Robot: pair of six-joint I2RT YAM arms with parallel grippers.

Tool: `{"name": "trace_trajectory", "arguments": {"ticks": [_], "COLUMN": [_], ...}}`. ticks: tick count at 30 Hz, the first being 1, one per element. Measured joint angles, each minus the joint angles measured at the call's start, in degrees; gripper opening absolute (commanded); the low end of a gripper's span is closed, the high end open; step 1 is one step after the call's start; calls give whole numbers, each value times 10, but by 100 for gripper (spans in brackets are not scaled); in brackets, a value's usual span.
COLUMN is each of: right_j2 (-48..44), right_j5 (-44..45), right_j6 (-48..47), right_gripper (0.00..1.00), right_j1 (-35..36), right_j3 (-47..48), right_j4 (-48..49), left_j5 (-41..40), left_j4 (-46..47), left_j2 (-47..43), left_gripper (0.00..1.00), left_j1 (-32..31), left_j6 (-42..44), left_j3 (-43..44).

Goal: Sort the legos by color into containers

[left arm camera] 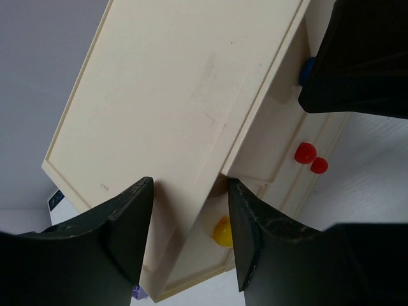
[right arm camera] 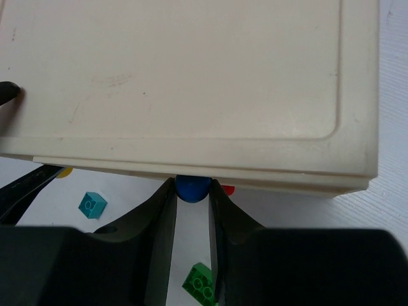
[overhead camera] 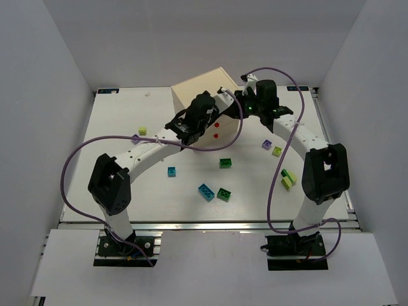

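The cream chest (overhead camera: 197,89) stands at the back centre of the table. My right gripper (overhead camera: 250,107) is shut on its blue knob (right arm camera: 192,188) at the front face. My left gripper (left arm camera: 191,236) is open and straddles the chest's top front edge, with one finger (left arm camera: 131,229) on the top and the other beside the yellow knob (left arm camera: 222,231). Two red knobs (left arm camera: 305,152) sit lower on the front. Legos lie loose on the table: green (overhead camera: 225,163), green (overhead camera: 224,194), teal-blue (overhead camera: 205,192), teal (overhead camera: 171,171), purple (overhead camera: 266,145) and yellow-green (overhead camera: 276,151).
More bricks lie at the left, purple (overhead camera: 136,139) and yellow-green (overhead camera: 142,131), and a yellow-green pair (overhead camera: 288,178) by the right arm. White walls close in the table on three sides. Purple cables loop over both arms.
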Motion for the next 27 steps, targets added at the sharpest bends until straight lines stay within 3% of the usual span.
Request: {"name": "trace_trajectory", "arguments": {"ticks": [27], "right_j2": [-110], "right_j5": [-16], "right_j6": [-25], "right_gripper": [0], "right_j1": [-30], "right_j3": [-119], "right_j4": [-2], "left_j5": [-4], "left_j4": [4], "left_j2": [21], "left_gripper": [58], "left_j1": [2], "left_j6": [-49], "left_j3": [28]}}
